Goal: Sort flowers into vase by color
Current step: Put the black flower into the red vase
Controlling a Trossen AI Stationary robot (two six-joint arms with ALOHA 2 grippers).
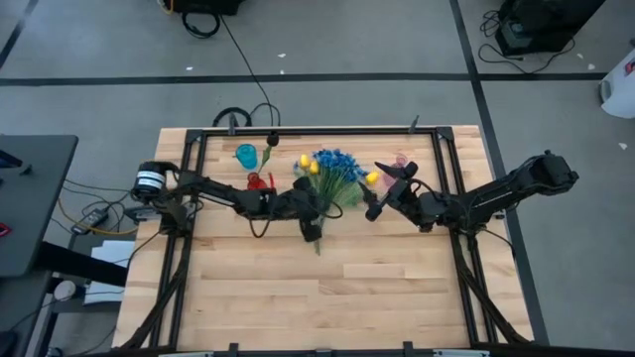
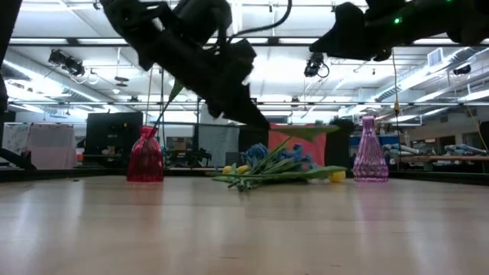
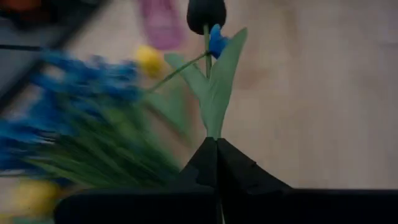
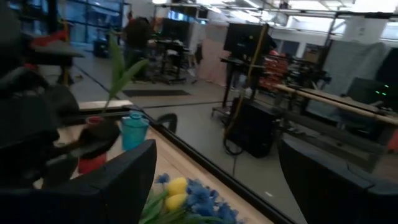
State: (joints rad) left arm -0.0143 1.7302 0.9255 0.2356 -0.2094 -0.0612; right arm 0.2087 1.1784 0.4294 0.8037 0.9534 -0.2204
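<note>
The left end effector [image 3: 216,146] is clamped on a near-black artificial tulip's thin green stem [image 3: 207,12] (lifted above the wooden worktop [image 1: 327,288]), while the right end effector [image 1: 382,190] gapes wide near the far edge.

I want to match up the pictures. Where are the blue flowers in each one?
High view: blue flowers at the table's back, between the arms.
Low view: flowers in the middle pile on the table.
Left wrist view: flowers blurry, beside the dark tulip the left gripper holds.
Right wrist view: flowers between the right gripper's open fingers.
Shared landmark: yellow tulips beside them.
</note>
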